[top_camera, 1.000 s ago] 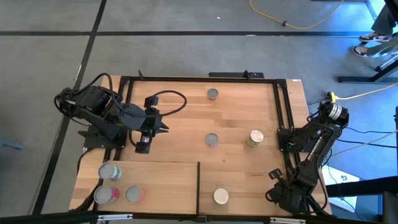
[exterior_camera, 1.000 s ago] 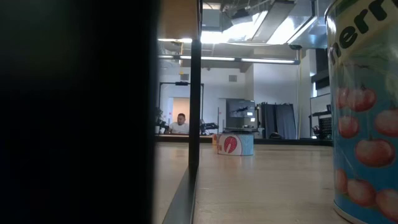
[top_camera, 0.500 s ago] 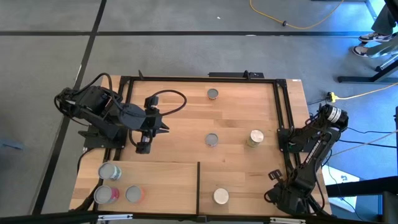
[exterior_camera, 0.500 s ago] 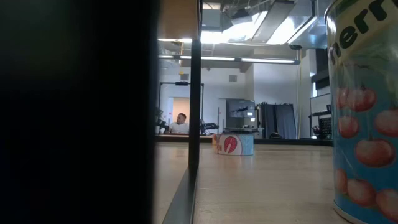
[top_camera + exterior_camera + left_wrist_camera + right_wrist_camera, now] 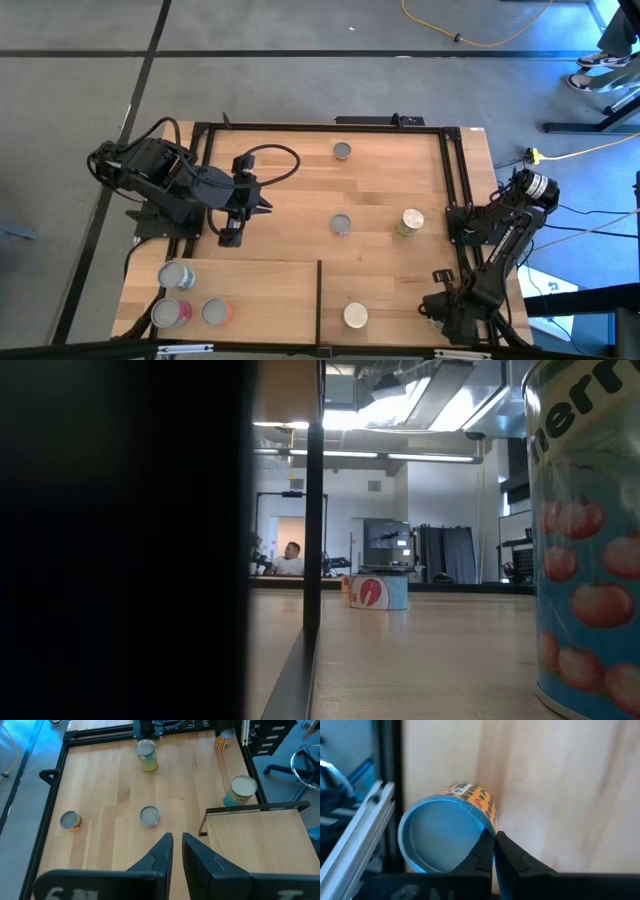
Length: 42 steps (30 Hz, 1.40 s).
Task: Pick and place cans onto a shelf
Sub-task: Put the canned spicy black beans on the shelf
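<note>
your right claw (image 5: 493, 851) hangs low at the counter's (image 5: 380, 190) corner, fingers nearly touching, pinching a can by its rim. the orange-labelled can (image 5: 449, 827) stands upright with its rim between the fingertips; you are the nearer arm, folded tight. your left claw (image 5: 177, 851), narrow and empty, waits with the shelf (image 5: 240, 290) just beside it.
</note>
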Available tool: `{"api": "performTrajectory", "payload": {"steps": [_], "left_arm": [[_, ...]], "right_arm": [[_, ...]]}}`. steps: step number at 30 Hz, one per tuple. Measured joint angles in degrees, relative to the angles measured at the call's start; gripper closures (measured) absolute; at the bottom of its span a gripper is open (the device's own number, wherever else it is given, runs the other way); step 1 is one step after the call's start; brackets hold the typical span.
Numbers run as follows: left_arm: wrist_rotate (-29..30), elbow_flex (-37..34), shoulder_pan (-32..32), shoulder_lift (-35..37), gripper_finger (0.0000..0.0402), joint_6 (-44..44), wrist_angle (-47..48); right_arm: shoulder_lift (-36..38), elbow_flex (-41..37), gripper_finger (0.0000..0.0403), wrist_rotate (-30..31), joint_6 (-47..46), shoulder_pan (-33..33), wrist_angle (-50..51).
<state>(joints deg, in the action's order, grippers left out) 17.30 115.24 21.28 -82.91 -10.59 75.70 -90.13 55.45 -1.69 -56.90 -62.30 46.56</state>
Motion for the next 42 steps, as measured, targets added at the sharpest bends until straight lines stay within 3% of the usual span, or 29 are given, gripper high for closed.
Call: {"api": "performTrajectory", "payload": {"steps": [8,16,23,31,42], "left_arm": [[0.00,0.00,0.02,0.00,0.0369,0.00,0.11],[0.00,0.00,0.45,0.00,0.0369,0.04,1.12],[-0.02,0.00,1.52,0.00,0.0369,0.04,2.29],[-0.02,0.00,2.88,0.00,0.0369,0.17,2.43],[-0.02,0.00,3.69,0.00,0.0369,0.15,6.43]], "right_arm": [[0.02,12.00,0.0399,0.30,0.20,4.22,12.89],[0.13,30.70,0.0399,0.60,-1.36,10.56,31.28],[0.33,48.67,0.0399,1.94,0.19,20.27,40.67],[0.07,54.19,0.0399,2.40,9.10,34.73,40.53],[-2.84,54.33,0.0400,-0.11,29.19,50.87,21.29]]}}
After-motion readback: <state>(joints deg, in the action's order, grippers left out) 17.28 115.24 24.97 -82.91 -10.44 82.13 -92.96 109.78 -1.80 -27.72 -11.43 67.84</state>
